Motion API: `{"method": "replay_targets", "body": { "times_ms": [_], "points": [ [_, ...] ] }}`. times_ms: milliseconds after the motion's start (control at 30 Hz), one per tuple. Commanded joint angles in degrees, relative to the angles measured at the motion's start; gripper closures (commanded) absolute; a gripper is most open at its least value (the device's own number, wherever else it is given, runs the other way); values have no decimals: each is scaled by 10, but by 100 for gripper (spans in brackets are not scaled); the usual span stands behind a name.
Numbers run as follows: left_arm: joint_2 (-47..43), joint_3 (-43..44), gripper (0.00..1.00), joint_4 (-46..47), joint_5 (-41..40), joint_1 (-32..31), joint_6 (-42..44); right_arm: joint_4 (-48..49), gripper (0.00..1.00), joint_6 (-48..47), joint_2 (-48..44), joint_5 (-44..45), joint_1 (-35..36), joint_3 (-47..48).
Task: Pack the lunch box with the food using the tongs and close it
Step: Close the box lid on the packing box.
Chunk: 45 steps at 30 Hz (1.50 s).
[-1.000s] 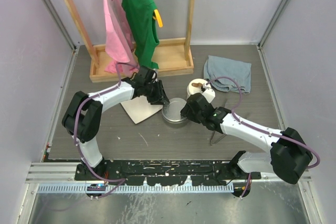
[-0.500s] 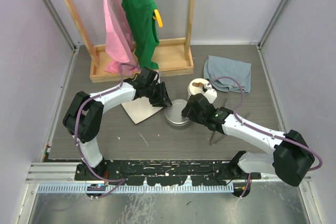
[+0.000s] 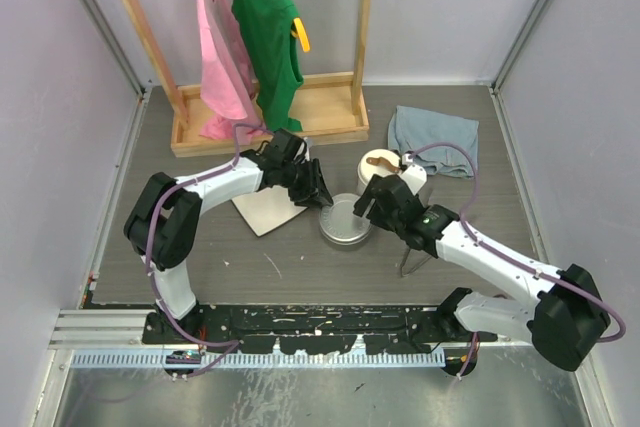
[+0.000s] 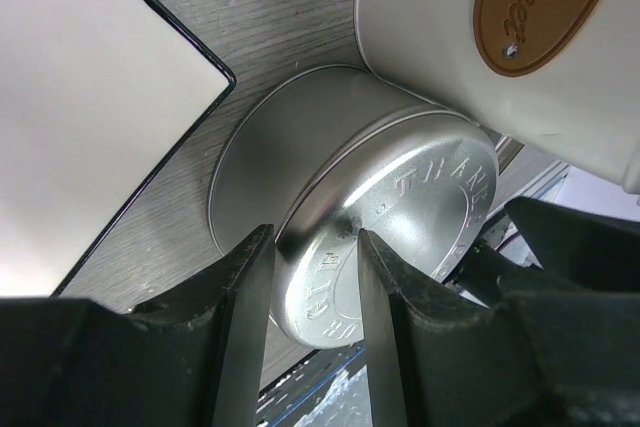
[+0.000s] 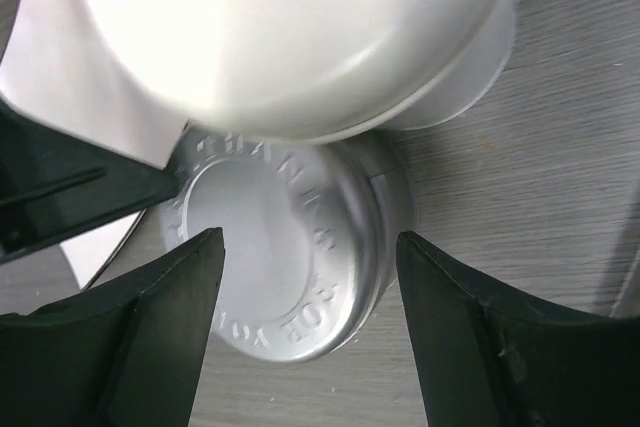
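"How was the left gripper set?"

"Its two dark fingers were drawn close and pinched the rim of the round shiny steel tin. The flat steel lid with raised lettering sat on the tin, and its edge showed right between the fingertips."

"And the right gripper?"

"Spread wide, hanging just over the lid. Neither finger touched it."

"What lay around them?"

"A white cylindrical container with a brown oval label stood just beside the tin, beyond the right gripper's fingertips. The white square plate lay to the left of the left gripper's fingers. The slim silver tongs lay on the table behind the right gripper, beside its forearm."
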Motion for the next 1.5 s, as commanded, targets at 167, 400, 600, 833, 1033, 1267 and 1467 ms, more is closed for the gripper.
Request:
{"method": "replay_targets", "body": {
  "times_ms": [167,400,600,833,1033,1267,1467],
  "points": [
    [-3,17,59,25,31,-5,-5,118,26,-12,-12,-147,-57,-98],
    [1,11,59,28,68,-10,-1,202,44,2,3,-216,-63,-149],
    [-25,-8,60,0,85,-11,19,315,55,26,-7,-333,-62,-212],
    [-64,-25,60,-83,102,-11,68,345,57,33,10,-366,24,-205],
    [-97,-39,59,-204,61,-11,151,292,42,54,-40,-282,71,-205],
    [-107,-51,58,-200,41,-11,149,269,34,58,-63,-283,15,-217],
    [-124,-73,53,-180,34,-11,126,340,35,68,-56,-362,14,-264]
  ]
}}
